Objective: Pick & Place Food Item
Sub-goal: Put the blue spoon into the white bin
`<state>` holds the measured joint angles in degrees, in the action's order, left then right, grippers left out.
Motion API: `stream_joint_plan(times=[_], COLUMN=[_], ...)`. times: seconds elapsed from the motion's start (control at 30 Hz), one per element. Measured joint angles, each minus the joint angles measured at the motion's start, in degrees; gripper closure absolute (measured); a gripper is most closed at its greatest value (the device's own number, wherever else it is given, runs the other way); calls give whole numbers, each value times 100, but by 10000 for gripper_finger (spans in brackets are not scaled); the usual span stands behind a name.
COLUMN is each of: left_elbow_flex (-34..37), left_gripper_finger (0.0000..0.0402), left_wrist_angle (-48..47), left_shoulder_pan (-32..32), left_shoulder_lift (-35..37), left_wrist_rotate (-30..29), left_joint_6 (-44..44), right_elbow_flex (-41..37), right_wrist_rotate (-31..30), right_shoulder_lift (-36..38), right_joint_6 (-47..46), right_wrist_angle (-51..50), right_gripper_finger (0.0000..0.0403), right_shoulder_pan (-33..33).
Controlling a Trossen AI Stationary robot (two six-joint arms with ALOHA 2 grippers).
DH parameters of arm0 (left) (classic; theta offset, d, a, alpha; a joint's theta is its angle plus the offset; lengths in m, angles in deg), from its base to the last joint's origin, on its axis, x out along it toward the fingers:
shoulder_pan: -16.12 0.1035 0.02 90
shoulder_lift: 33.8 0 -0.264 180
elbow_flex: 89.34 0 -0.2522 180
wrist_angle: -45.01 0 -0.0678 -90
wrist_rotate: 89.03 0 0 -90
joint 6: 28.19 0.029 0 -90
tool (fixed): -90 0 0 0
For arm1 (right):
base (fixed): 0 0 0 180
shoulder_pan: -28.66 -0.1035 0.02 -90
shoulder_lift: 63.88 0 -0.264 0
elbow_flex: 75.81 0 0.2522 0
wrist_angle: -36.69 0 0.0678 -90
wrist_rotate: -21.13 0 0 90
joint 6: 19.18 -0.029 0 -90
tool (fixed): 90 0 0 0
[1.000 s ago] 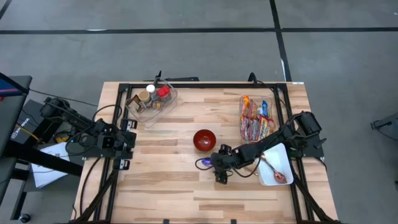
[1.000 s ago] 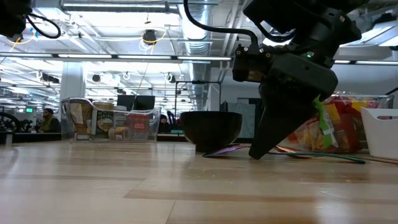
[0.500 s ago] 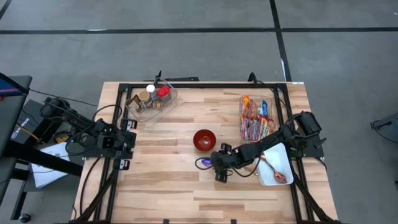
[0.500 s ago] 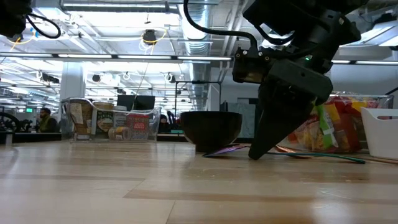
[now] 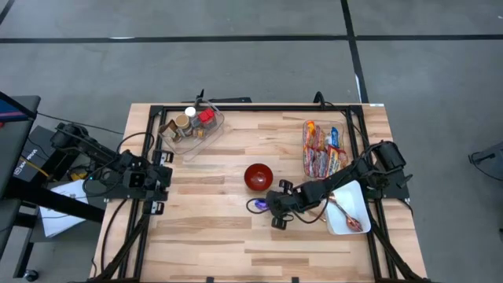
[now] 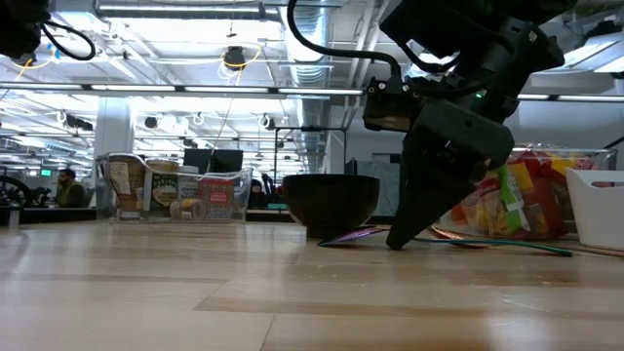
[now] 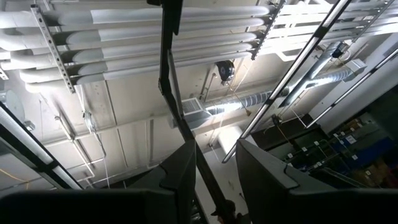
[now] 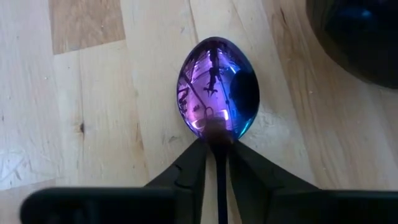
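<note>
1. High view: the right hand [image 5: 275, 211] is low over the desk [image 5: 204, 236], just in front of the red bowl [image 5: 258, 176], at a purple spoon [image 5: 256, 207]. The left hand [image 5: 161, 179] waits at the desk's left edge. The snack packets [image 5: 322, 149] lie untouched in their tray.
2. Low view: the right hand [image 6: 398, 239] has tilted slightly since a second ago, its tips down on the spoon [image 6: 348, 235] beside the bowl [image 6: 330, 201].
3. Left wrist view: the fingers [image 7: 180, 171] stand slightly apart, holding nothing (pointing at the ceiling).
4. Right wrist view: the fingers [image 8: 186, 169], wider a moment ago, now pinch the spoon's neck [image 8: 217, 134]. I judge the grasp made and the lift next.
</note>
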<state>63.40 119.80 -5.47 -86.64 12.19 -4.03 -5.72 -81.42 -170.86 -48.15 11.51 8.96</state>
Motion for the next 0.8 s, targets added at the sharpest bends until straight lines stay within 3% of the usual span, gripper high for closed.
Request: stream_joint_plan(times=[0.33, 0.8], left_elbow_flex=[0, 0], left_gripper_finger=[294, 294], left_wrist_angle=[0, 0], left_shoulder_pan=[0, 0], left_shoulder_lift=[0, 0], left_wrist_rotate=[0, 0], left_joint_6=[0, 0], right_elbow_flex=[0, 72], right_wrist_rotate=[-77, -42], right_shoulder_lift=[0, -11], right_joint_6=[-2, -180], right_wrist_angle=[2, 118], right_gripper_finger=[392, 397], right_shoulder_pan=[-14, -402])
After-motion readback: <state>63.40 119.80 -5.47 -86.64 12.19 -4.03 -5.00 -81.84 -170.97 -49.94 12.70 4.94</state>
